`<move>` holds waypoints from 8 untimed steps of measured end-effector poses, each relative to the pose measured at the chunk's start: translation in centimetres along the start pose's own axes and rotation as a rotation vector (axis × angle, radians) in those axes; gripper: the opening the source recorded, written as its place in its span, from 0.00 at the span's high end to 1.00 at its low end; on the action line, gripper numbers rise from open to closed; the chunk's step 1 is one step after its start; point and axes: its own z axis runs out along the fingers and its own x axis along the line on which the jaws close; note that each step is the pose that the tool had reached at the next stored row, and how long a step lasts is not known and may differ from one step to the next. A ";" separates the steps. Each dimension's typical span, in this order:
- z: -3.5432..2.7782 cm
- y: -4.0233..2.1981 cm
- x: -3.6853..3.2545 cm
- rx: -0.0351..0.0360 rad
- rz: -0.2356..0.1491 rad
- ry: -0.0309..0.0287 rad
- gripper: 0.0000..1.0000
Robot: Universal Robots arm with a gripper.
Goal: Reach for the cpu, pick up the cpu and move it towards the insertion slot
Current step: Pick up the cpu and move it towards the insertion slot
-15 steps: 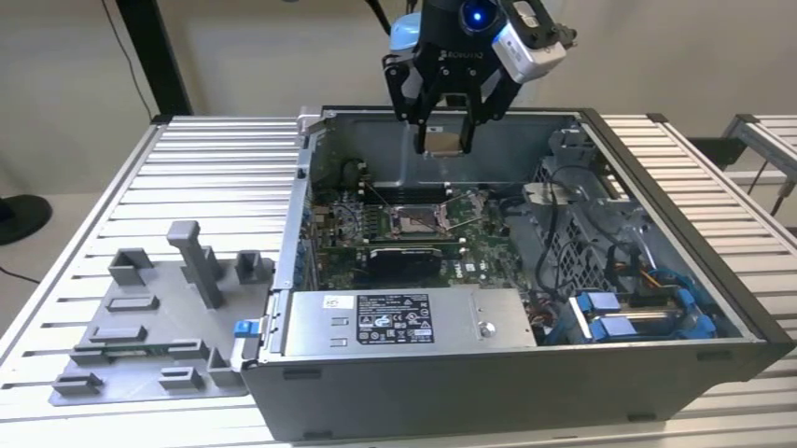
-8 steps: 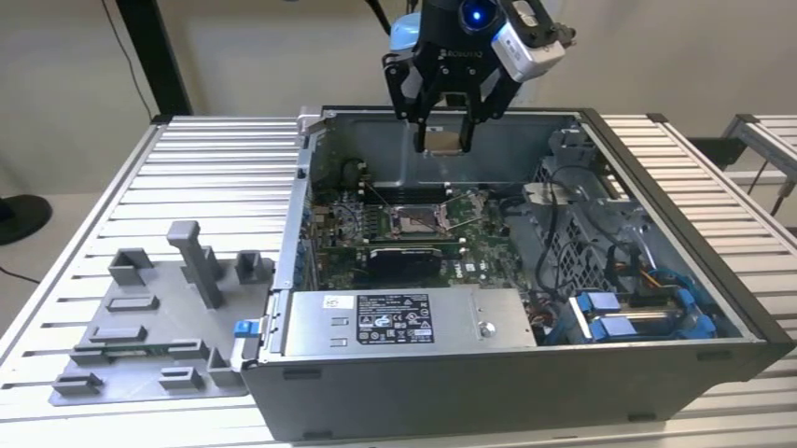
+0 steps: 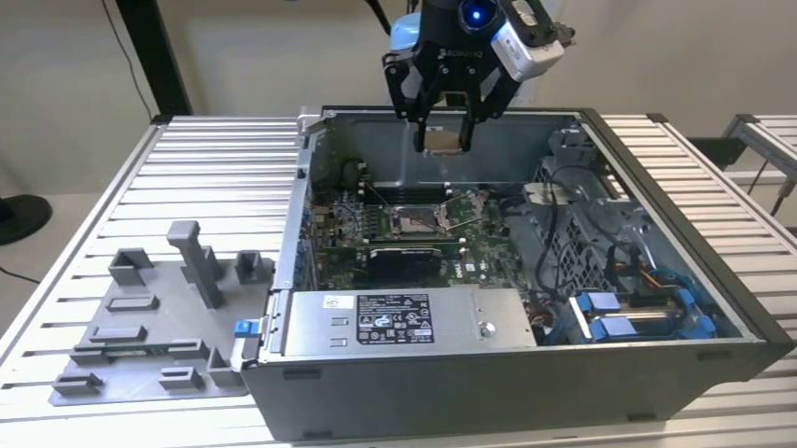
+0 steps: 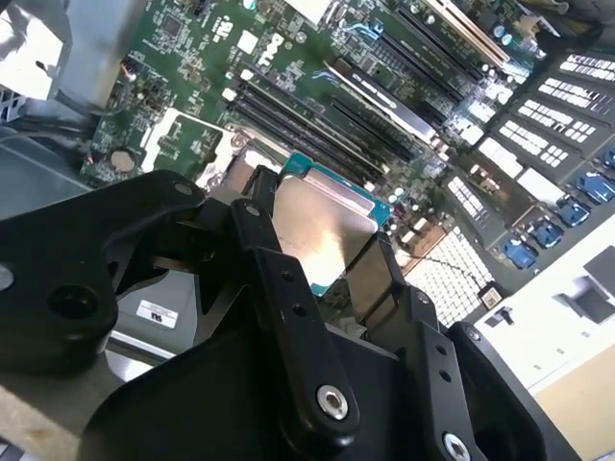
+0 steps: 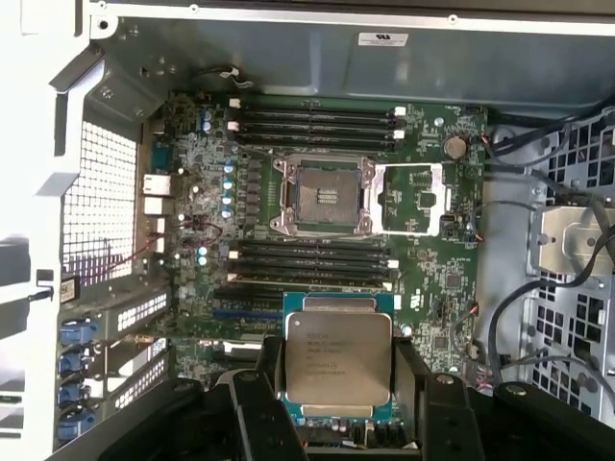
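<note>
My gripper [image 3: 446,140] hangs above the open computer case [image 3: 697,280], near its back wall, shut on the cpu [image 3: 445,139]. The cpu [image 5: 337,357] is a flat square chip with a silvery face and a teal-green rim, held by two opposite edges between the black fingers [image 5: 266,379]. In the second wrist view its shiny face [image 4: 322,229] shows between the fingers [image 4: 279,288]. The insertion slot [image 5: 321,195], a square socket with a silver frame and dark centre, lies open on the green board below. In the exterior view the insertion slot [image 3: 413,220] sits below and slightly to the left of the gripper.
A grey fixture tray [image 3: 156,369] with upright blocks lies on the slatted table at the exterior view's left. Inside the case are memory slots [image 5: 312,261], a power supply [image 3: 398,322], cable bundles [image 3: 580,201] and blue drive clips [image 3: 622,317]. Case walls ring the board.
</note>
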 end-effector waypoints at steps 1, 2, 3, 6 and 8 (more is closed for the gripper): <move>0.00 0.01 0.00 0.0000 0.000 0.0000 1.00; 0.01 0.03 0.00 0.0000 0.000 0.0000 1.00; 0.02 0.07 0.00 0.0000 0.000 0.0000 1.00; 0.05 0.22 -0.03 -0.0001 0.000 0.0000 1.00; 0.10 0.47 -0.08 -0.0001 0.000 0.0000 1.00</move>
